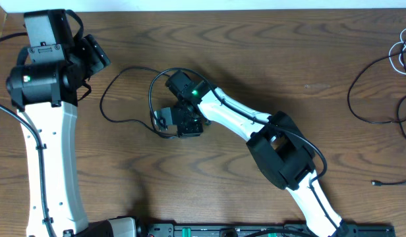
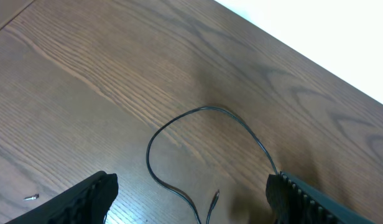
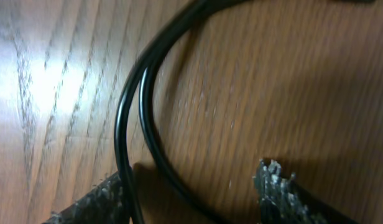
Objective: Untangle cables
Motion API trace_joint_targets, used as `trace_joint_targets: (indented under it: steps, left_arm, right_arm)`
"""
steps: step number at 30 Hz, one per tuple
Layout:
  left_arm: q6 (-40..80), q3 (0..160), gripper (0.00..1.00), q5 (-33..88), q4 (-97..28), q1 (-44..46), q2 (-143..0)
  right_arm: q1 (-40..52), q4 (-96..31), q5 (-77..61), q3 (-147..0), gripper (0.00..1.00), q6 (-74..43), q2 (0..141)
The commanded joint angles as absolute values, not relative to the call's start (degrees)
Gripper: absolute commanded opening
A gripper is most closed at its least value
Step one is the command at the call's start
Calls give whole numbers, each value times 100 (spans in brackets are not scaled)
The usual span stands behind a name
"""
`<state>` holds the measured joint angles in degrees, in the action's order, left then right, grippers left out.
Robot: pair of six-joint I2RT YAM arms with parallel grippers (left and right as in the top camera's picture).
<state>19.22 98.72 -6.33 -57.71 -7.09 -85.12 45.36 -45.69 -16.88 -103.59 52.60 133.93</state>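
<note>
Room is looking plenty around the black cable loop (image 3: 120, 124) mid-table. Right gripper (image 3: 188, 190) is straddling it, fingers apart; left gripper (image 2: 191, 193) is hanging wide open. Only overhead is catching more cables (image 1: 405, 51), right edge.

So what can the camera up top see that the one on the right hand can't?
Only the top camera shows the left gripper far off and a bunch of cables at the right edge of the table. Only the right wrist camera shows, close up, two strands of black cable lying side by side, with rough fingertips on either side. Both show the right gripper, jaws apart, over that black cable on the wood.
</note>
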Motion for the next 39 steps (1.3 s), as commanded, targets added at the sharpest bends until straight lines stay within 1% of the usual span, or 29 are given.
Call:
trace_joint_targets:
  steps: [1, 4, 7, 8, 11, 15, 20, 25, 31, 39]
  left_arm:
    - [1868, 9885, 82, -650, -5789, -738, -8573]
    - [1868, 9885, 82, -650, -5789, -738, -8573]
    - [1868, 9885, 82, -650, -5787, -738, -8573]
    - [1868, 9885, 82, -650, -5787, -738, -8573]
    - [1868, 9885, 82, -650, -5787, -738, -8573]
    - [1868, 9885, 82, -650, -5791, -738, -8573]
    - [1868, 9885, 82, -648, -5789, -738, -8573]
    - [1868, 9885, 82, -648, -5787, -738, -8573]
    - [1868, 9885, 82, -648, -5787, -738, -8573]
    - [1870, 9885, 82, -650, -5782, -738, -8573]
  right_arm:
    - [4508, -4766, -602, -10123, 56, 5063, 13535]
    - [4466, -5035, -8, -10123, 52, 4969, 13535]
    - [4456, -5387, 161, -10123, 38, 4971, 13535]
    - [4456, -5430, 134, -10123, 31, 4963, 13535]
    - [4462, -5347, 47, -10123, 1, 4589, 13535]
    - [4466, -5146, 49, -10125, 1, 3688, 13535]
    - [4466, -5124, 71, -10180, 1, 3212, 13533]
    - [4447, -5478, 115, -10624, 1, 2281, 13531]
    - [4283, -6462, -718, -11817, 1, 2182, 13531]
    - [3448, -7968, -1441, -13714, 1, 2180, 13531]
